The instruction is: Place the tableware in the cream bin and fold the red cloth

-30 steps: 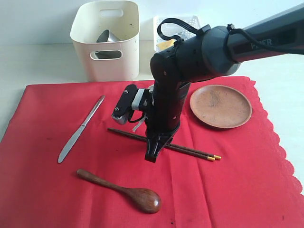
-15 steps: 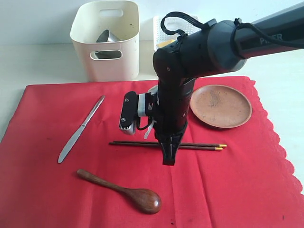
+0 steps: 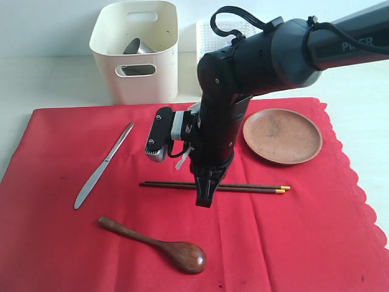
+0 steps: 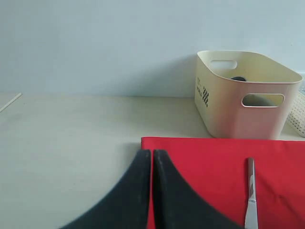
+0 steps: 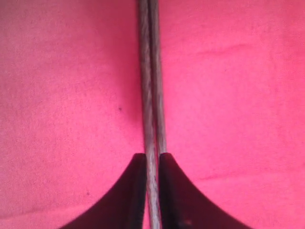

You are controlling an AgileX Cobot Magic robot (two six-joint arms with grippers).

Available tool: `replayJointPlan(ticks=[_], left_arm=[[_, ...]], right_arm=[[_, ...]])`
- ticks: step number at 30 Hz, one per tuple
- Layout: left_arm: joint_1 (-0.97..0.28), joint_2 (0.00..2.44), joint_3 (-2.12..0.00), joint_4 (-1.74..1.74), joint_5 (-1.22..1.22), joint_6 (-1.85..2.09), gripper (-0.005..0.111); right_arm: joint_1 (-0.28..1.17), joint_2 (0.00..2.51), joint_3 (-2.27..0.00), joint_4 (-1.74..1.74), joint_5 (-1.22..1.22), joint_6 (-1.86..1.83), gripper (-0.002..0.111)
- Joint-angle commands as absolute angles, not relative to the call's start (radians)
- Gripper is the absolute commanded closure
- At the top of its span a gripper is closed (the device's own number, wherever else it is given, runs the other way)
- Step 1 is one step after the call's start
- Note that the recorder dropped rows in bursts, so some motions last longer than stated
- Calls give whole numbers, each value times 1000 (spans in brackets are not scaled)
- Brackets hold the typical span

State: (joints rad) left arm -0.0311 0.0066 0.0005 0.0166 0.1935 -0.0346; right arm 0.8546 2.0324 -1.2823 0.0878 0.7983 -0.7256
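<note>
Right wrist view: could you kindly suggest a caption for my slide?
Right gripper hovers over the dark chopsticks lying on the red cloth.

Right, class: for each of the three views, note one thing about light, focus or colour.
Exterior view: soft even light, hardly any shadows on the red cloth, a slight sheen on the spoon. Left wrist view: the left gripper is blurred up close, the cream bin sharper. Right wrist view: the chopsticks look soft, the cloth washed towards pink.

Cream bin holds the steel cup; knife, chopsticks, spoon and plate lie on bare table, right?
No: the exterior view shows knife, chopsticks, spoon and plate on the red cloth. The steel cup is in the cream bin.
</note>
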Motion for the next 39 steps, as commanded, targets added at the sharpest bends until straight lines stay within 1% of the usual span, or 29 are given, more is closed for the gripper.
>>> replayJointPlan(ticks=[1, 3, 4, 6, 16, 18, 19, 20, 21, 23, 27, 39], left_arm=[[-28, 0, 0, 10, 193, -36, 103], [-28, 0, 0, 10, 193, -36, 103], [-28, 0, 0, 10, 193, -36, 103], [-28, 0, 0, 10, 193, -36, 103], [-28, 0, 0, 10, 193, -36, 103], [-28, 0, 0, 10, 193, -36, 103], [-28, 0, 0, 10, 193, -36, 103], [-28, 0, 0, 10, 193, -36, 103], [-28, 0, 0, 10, 193, -36, 103], [-28, 0, 0, 10, 193, -36, 103], [-28, 0, 0, 10, 193, -36, 103], [-28, 0, 0, 10, 193, -36, 103]], right_arm=[[849, 2021, -1276, 98, 760, -703, 78], [849, 2021, -1276, 98, 769, -703, 65], [849, 2021, -1276, 100, 775, -703, 60], [849, 2026, -1276, 117, 786, -703, 54], [849, 2104, -1276, 122, 790, -713, 54], [849, 2108, -1276, 120, 809, -733, 58], [849, 2108, -1276, 141, 847, -802, 70], [849, 2108, -1276, 142, 866, -817, 79], [849, 2108, -1276, 142, 892, -831, 96], [849, 2108, -1276, 140, 921, -860, 108], [849, 2106, -1276, 140, 986, -907, 108], [849, 1971, -1276, 132, 948, -924, 108]])
